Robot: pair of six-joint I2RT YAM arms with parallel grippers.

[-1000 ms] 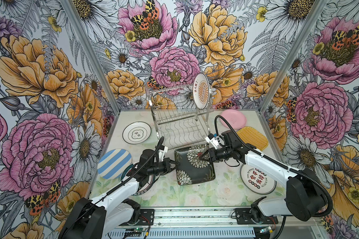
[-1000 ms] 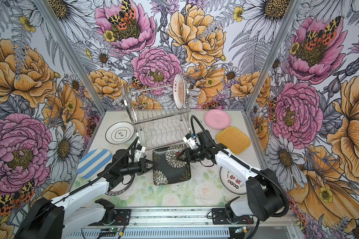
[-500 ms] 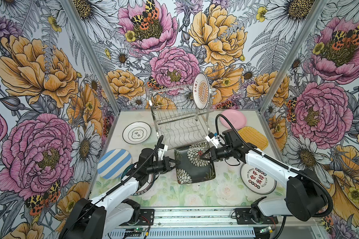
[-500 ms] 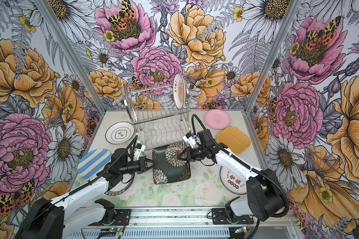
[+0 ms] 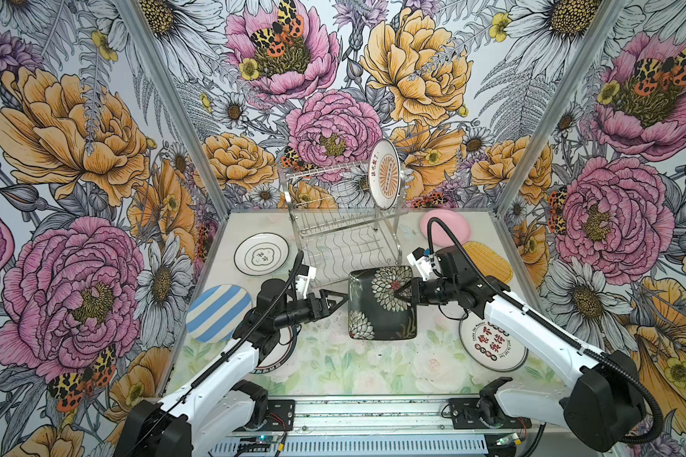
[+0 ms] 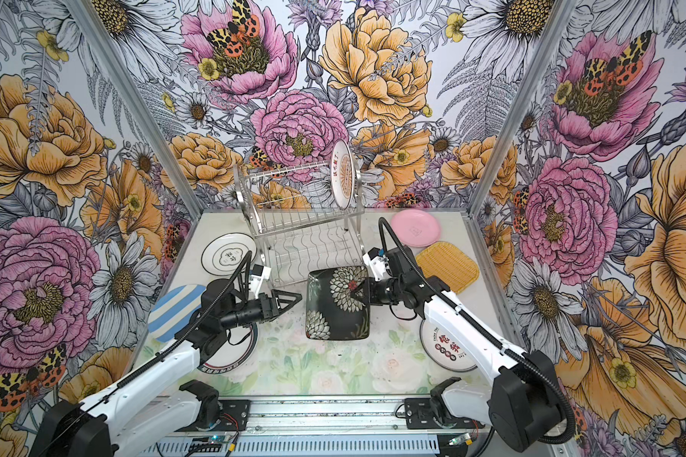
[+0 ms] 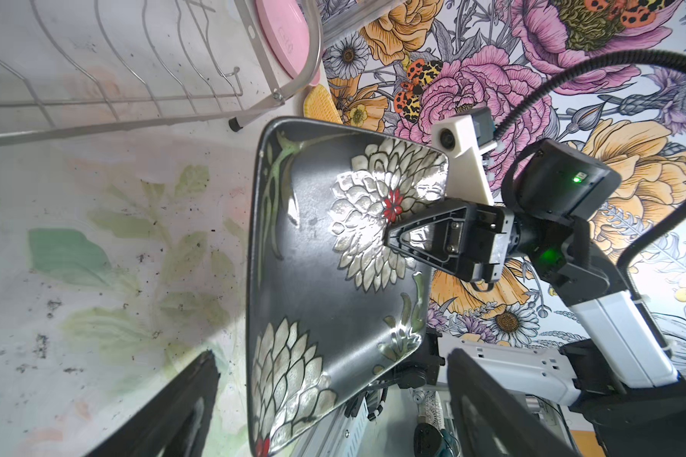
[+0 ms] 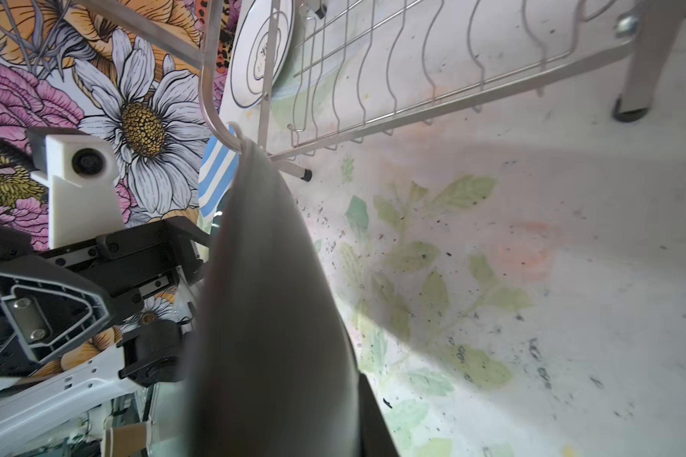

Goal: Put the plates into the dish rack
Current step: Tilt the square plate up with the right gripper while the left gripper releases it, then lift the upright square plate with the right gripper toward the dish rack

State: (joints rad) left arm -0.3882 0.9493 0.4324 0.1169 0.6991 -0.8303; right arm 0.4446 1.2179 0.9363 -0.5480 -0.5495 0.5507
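One plate [image 6: 238, 356] is mostly hidden under the left arm [image 5: 230, 364]. Eight plates, one dish rack [image 5: 341, 245]: the right end effector [image 5: 399, 294] clamps the black square plate [image 5: 373, 318] before the rack; the left end effector [image 5: 339, 301] stands open.

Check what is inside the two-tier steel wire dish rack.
One round white orange-printed plate stands upright at the right end of the dish rack's upper tier. The lower tier shows bare wire; the black square floral plate covers part of its front edge.
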